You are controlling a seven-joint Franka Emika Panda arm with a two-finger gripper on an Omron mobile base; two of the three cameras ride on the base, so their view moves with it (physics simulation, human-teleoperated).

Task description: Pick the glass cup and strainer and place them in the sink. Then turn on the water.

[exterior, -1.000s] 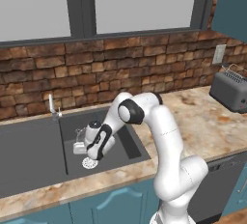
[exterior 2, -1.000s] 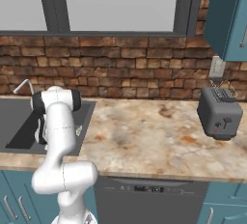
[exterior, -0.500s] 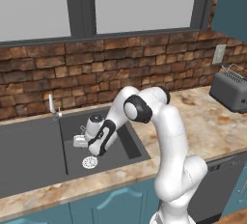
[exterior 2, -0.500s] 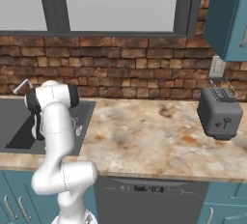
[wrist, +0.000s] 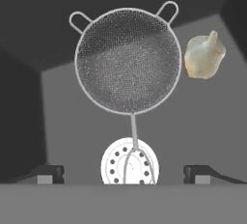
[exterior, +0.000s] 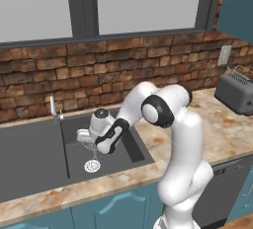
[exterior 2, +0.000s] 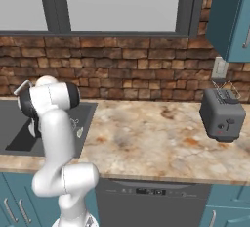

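Your two-finger gripper [wrist: 124, 174]: jaws spread wide, nothing held, hanging over dark grey rectangular sink [wrist: 202, 121].

Round silvery wire-mesh strainer [wrist: 128, 60] lies in basin dead ahead between fingertips, free of both; thin wire handle runs back toward you, crossing round silver perforated drain [wrist: 129, 164] (long axis along your line of sight).

Slim silver faucet [exterior: 53, 108] stands at basin's back rim, apart from hand: judge the strainer your next reach.

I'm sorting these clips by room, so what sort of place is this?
A simulated home kitchen, it seems: a dark sink with a slim faucet set in a stone-look counter, a toaster on it, and a brick backsplash behind.
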